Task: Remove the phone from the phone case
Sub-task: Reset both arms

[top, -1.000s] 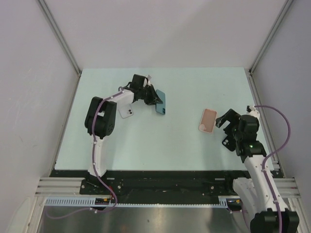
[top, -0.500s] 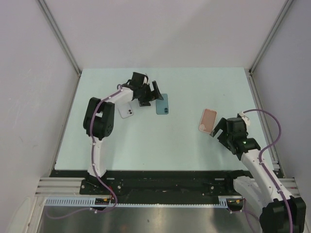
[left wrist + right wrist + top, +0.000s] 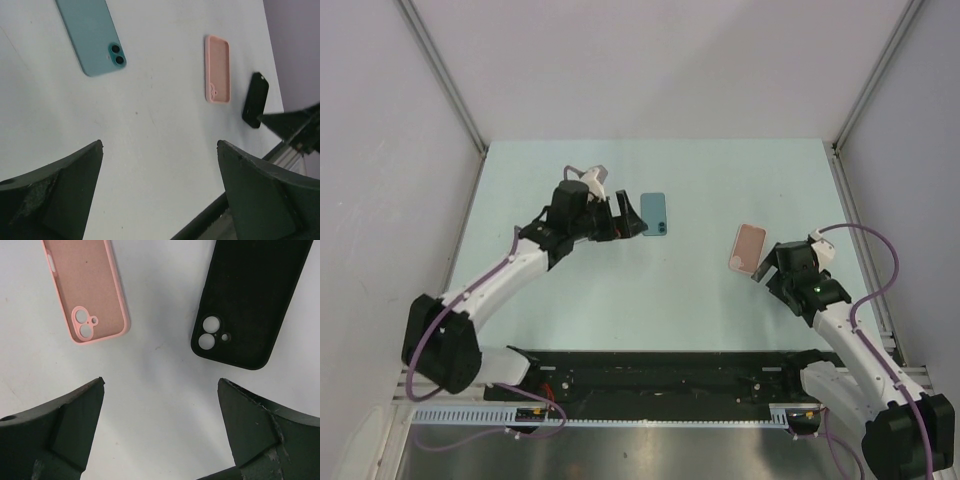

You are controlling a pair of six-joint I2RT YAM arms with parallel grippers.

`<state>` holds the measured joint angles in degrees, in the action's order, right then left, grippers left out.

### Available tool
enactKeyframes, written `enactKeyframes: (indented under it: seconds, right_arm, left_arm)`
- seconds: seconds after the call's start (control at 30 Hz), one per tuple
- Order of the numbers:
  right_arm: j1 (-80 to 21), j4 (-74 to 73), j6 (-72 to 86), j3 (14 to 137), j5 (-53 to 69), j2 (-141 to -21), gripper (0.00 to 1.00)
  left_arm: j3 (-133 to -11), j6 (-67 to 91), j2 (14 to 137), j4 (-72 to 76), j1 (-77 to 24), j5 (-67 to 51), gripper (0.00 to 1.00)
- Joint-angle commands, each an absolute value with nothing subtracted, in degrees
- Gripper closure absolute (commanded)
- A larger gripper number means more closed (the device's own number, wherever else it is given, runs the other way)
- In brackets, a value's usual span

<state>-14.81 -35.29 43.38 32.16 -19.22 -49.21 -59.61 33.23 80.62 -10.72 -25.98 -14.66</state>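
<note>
From where I stand the job looks done: the phone [image 3: 654,214] lies bare on the table [image 3: 720,180], blue-teal back up, well apart from the pink phone case [image 3: 748,248]. The case lies hollow side up with nothing in it, near a black case [image 3: 255,300]. The left gripper [image 3: 160,150] and right gripper [image 3: 160,385] both hang wide open, holding nothing, so I judge only pulling the arms away is left.
</note>
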Motion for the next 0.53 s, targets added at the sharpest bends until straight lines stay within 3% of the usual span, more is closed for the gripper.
enactKeyframes:
  seconds: [0.0, 0.13, 0.5]
  right_arm:
    - [-15.2, -34.6, 41.6, 35.2, -23.6, -48.8, 0.0]
    - [-15.1, -35.2, 41.0, 35.9, -25.5, -49.0, 0.0]
    - [-15.1, -35.1, 43.1, 36.5, -26.2, -47.4, 0.0]
  left_arm:
    - [-51.5, 29.6, 71.8, -10.8, -27.5, -12.5, 0.0]
    - [-43.4, 29.9, 63.9, -13.4, -27.5, -10.8, 0.0]
    - [-36.4, 34.1, 51.6, -14.7, -27.5, -10.9, 0.0]
